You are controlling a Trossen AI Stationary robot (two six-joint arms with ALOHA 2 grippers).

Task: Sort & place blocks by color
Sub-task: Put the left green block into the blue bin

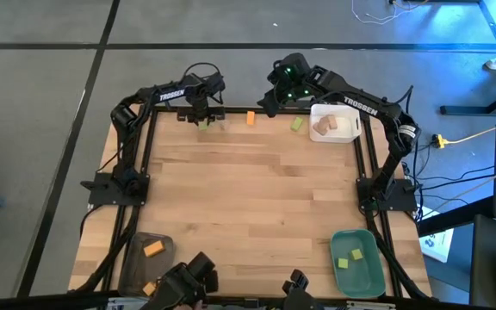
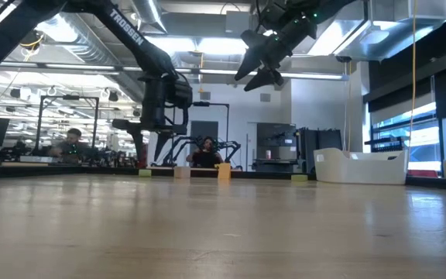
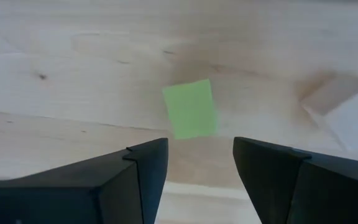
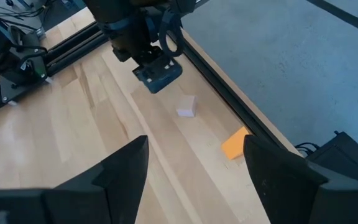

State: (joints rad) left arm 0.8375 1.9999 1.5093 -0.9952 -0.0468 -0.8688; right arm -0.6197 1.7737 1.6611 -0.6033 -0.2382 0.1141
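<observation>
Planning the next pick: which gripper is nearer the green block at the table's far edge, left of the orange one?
Left. The left gripper hovers open directly over that green block; the right gripper hangs farther off, beyond the orange block.

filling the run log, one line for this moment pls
left pincer: open, above green block at far edge | right pincer: open, raised, empty | orange block: loose on table

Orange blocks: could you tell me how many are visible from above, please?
3 orange blocks: one at the table's far edge, two in the grey tray; more may be hidden.

Grey floor [image 1: 41, 103], bright ceiling lights [image 2: 207, 46], windows [image 2: 409, 132]
</observation>
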